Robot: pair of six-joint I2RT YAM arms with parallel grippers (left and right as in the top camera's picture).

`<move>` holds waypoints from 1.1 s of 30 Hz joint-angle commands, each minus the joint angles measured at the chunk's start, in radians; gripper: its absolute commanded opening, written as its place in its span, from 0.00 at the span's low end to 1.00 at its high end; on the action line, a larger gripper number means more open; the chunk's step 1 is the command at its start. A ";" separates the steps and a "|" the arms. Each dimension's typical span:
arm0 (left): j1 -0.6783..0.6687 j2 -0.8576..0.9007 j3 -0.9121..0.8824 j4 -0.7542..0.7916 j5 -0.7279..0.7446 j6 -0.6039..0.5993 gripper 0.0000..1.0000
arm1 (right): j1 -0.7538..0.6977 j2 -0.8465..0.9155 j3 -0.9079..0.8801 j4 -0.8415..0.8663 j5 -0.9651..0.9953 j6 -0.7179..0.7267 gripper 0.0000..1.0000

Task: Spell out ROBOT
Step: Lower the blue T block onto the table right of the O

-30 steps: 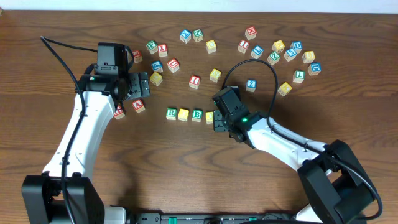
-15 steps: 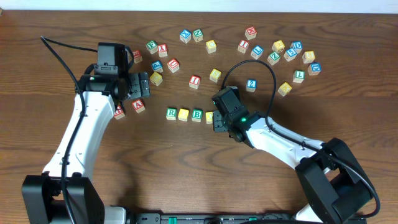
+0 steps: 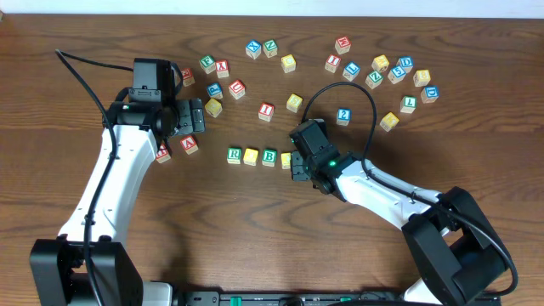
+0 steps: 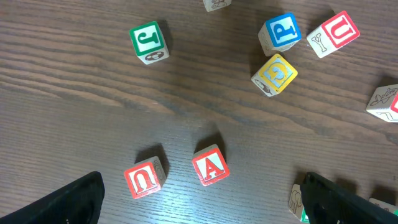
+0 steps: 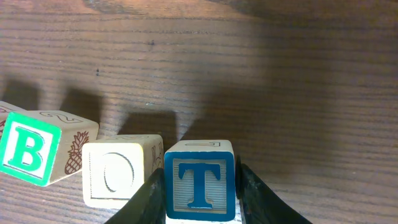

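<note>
Left arm: stretched up the left side of the table [image 3: 102,34], with the left gripper [image 3: 194,117] above the loose cubes there, pointing right.
Left claw: fingers wide apart, nothing between them.
Right arm: reaches in from the lower right, bent low, with the right gripper [image 5: 200,169] down at the right end of the row.
Right claw: one finger [image 5: 149,196] stands on each side of the T cube [image 5: 200,180], very close. Whether they press on it I cannot tell.
Row, counted: five cubes, left to right the R cube [image 3: 235,155], yellow cube [image 3: 251,156], B cube [image 3: 269,157], O cube [image 5: 121,171] and T cube. The T cube is hidden under the claw from overhead.
T cube: sits on the wood just beside the O cube, blue letter facing the wrist camera.
Under the left wrist: six whole cubes, among them a red A cube [image 4: 209,167] and a red U cube [image 4: 144,178] side by side.
Loose cubes: about twenty-five, scattered above the row.
</note>
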 commanded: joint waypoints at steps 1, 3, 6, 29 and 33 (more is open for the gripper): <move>0.004 -0.002 -0.010 -0.004 0.006 0.014 0.99 | 0.007 0.007 -0.005 0.001 -0.002 -0.007 0.31; 0.004 -0.002 -0.010 -0.004 0.006 0.014 0.99 | 0.007 0.007 -0.005 0.003 -0.002 -0.007 0.31; 0.004 -0.002 -0.010 -0.004 0.006 0.014 0.99 | 0.007 0.007 -0.005 0.004 -0.002 -0.007 0.31; 0.004 -0.002 -0.010 -0.004 0.006 0.014 0.99 | 0.007 -0.013 0.000 -0.008 -0.002 -0.007 0.32; 0.004 -0.002 -0.010 -0.004 0.006 0.014 0.99 | 0.007 -0.032 0.000 -0.020 -0.002 -0.007 0.32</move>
